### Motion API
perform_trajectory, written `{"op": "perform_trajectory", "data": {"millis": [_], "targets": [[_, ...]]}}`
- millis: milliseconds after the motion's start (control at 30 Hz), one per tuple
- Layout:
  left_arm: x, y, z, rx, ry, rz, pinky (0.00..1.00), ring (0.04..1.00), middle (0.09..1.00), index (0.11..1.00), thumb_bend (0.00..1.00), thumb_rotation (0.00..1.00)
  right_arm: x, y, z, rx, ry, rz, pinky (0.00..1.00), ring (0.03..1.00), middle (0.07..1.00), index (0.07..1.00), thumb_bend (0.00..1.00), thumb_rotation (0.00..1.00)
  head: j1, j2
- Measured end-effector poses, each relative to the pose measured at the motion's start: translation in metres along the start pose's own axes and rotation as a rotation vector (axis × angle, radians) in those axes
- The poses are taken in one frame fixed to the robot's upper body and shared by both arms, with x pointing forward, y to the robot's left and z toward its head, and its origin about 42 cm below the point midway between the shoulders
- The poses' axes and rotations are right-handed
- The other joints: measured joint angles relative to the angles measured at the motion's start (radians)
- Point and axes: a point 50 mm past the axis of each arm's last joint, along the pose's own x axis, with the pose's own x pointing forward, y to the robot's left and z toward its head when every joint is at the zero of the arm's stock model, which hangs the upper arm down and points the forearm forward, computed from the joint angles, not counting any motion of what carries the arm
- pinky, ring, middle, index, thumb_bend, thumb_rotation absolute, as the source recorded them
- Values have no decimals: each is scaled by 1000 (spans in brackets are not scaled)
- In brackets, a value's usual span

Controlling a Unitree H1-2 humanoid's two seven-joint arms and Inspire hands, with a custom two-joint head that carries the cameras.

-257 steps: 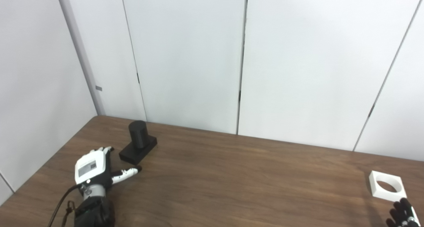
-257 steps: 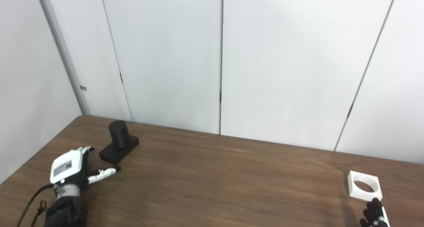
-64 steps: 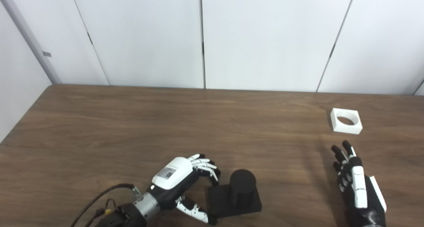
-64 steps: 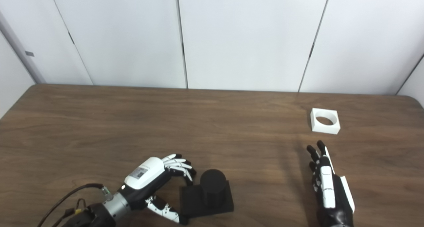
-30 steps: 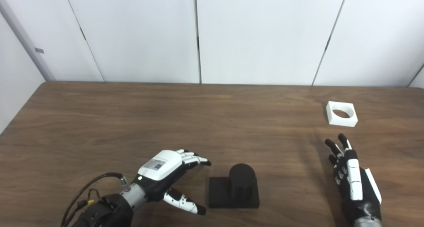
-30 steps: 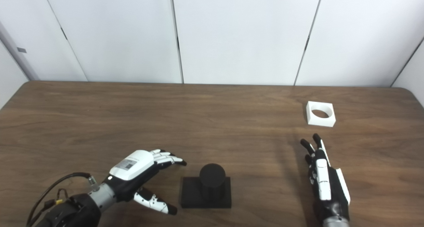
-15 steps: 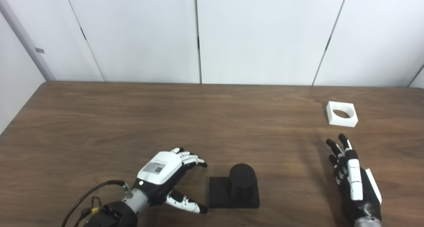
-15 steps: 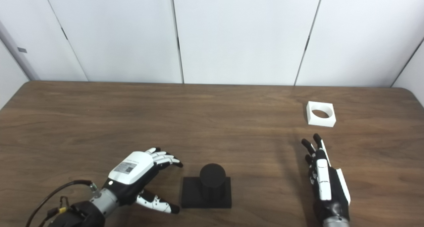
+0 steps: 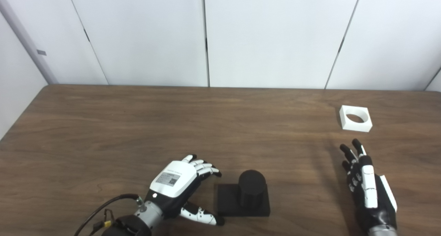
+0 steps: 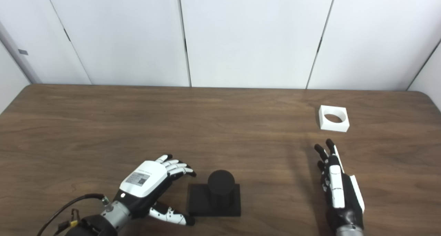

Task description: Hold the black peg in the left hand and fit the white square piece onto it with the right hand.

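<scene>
Nearest the robot, the left hand (image 9: 174, 182) lies just beside the black peg (image 9: 252, 189), fingers spread and holding nothing, thumb tip by the near left corner of the peg's square base, upper fingers reaching toward its far left corner. The peg stands upright on the wooden table (image 9: 137, 125). The likely risk is that the hand closes on the low base alone and pushes it along the wood or tips it, since the base is flat and there is little to wrap. The right hand (image 10: 336, 186) waits further right, fingers extended and a little apart, empty. Farther back, the white square piece (image 10: 333, 118) lies flat, well apart from the peg, so its round hole must later meet the peg squarely or jam. Count: one peg, one white piece, two hands
</scene>
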Motion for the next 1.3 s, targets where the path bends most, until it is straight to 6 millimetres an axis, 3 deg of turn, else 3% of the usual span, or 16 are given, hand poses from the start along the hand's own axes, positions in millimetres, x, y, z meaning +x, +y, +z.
{"op": "perform_trajectory", "data": {"millis": [200,400,800,1300], "targets": [[-3,-3,5,5,6,7,968,886,851,782,1000,620,0,0,0,-1,-1,1,1000,1000,932,1000,573,1000,0,3],[-2,-5,6,7,7,21,947,873,840,736,997,541,0,0,0,4,2,0,1000,1000,933,1000,576,1000,0,6],[3,-12,6,-5,23,76,910,851,810,663,922,469,0,0,1,7,6,1,1000,1000,940,1000,573,1000,-3,12],[5,-19,11,-4,28,104,917,859,827,681,933,486,0,0,1,-2,9,1,1000,1000,933,1000,560,1000,-8,20]]}}
